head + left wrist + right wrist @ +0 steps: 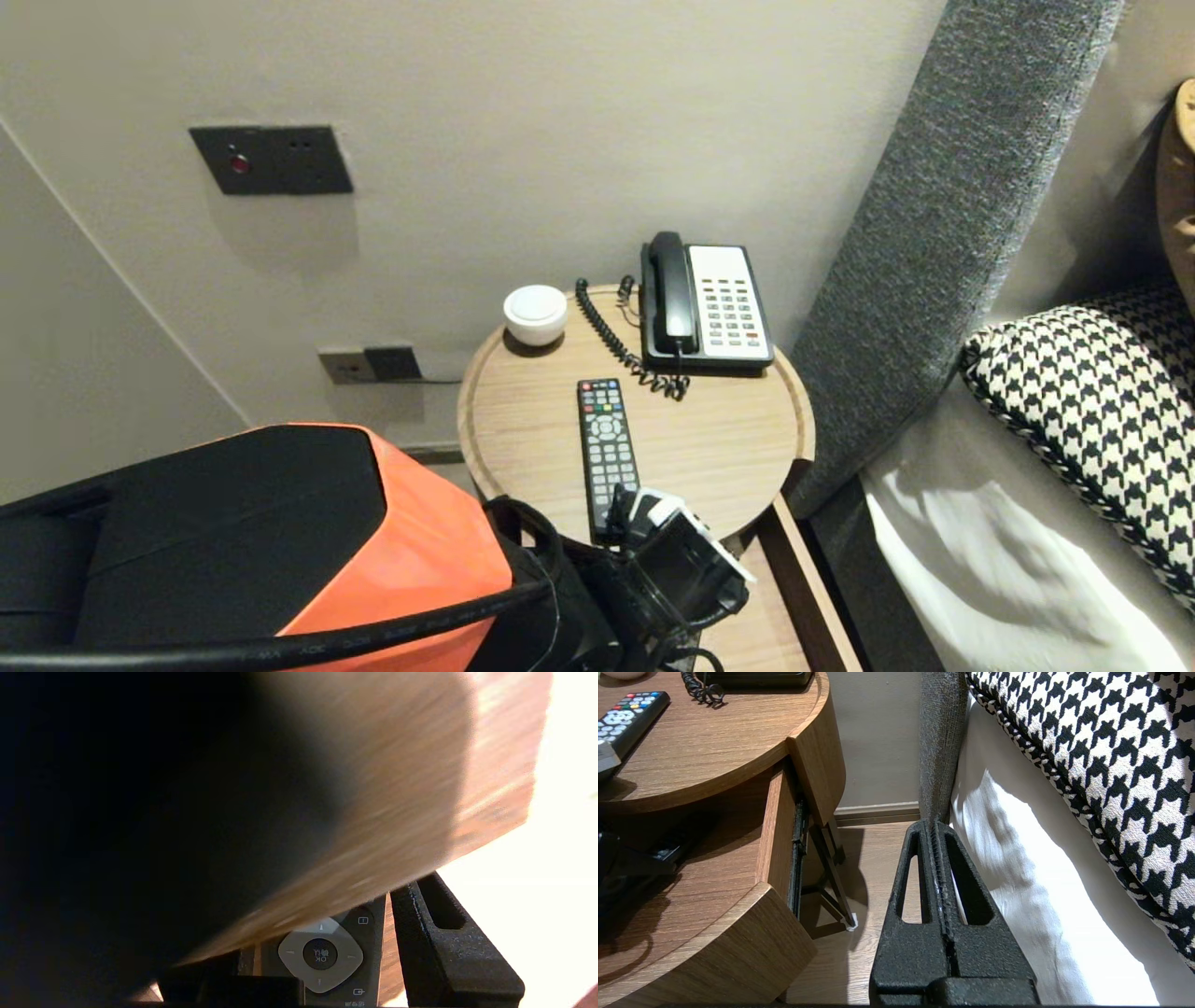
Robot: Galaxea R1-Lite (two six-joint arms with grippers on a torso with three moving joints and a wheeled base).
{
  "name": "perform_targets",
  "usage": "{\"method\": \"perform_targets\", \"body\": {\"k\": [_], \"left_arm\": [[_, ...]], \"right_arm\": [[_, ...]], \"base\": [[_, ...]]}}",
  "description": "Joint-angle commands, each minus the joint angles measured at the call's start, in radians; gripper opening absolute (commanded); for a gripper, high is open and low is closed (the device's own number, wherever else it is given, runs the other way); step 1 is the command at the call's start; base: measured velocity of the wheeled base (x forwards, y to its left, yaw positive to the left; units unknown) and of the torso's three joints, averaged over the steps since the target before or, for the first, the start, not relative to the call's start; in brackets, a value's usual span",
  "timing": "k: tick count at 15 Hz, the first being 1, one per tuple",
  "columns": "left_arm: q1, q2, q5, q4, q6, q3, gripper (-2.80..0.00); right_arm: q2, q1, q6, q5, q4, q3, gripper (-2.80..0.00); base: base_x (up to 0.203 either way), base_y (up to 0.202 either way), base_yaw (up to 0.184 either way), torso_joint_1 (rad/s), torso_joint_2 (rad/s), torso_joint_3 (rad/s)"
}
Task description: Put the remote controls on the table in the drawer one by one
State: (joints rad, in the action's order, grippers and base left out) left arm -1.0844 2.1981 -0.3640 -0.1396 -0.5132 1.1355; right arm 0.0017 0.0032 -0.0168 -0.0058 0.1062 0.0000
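Note:
My left gripper reaches into the open drawer of a round wooden bedside table, just under the front edge of its top. It is shut on a dark remote with a grey direction pad and an OK button, which lies lengthwise between the black fingers. From the right wrist view that remote shows in shadow inside the drawer. A second black remote with coloured buttons lies on the table top. My right gripper hangs shut and empty above the floor beside the bed.
A black and white desk phone with a coiled cord and a small white bowl stand at the back of the table. A grey headboard, a houndstooth pillow and white bedding lie to the right. The wall is behind.

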Motion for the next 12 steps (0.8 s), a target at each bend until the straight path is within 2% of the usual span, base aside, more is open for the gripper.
{"method": "perform_targets", "body": {"k": [1, 12], "left_arm": [[0.003, -0.001, -0.004, -0.002, -0.003, -0.008, -2.80], [0.012, 0.012, -0.009, -0.023, -0.001, -0.010, -2.80]], "right_arm": [[0.001, 0.001, 0.000, 0.000, 0.001, 0.040, -2.80], [0.001, 0.001, 0.000, 0.000, 0.001, 0.040, -2.80]], "base": [[0.000, 0.000, 0.000, 0.000, 0.00, 0.000], [0.000, 0.000, 0.000, 0.000, 0.00, 0.000]]}}
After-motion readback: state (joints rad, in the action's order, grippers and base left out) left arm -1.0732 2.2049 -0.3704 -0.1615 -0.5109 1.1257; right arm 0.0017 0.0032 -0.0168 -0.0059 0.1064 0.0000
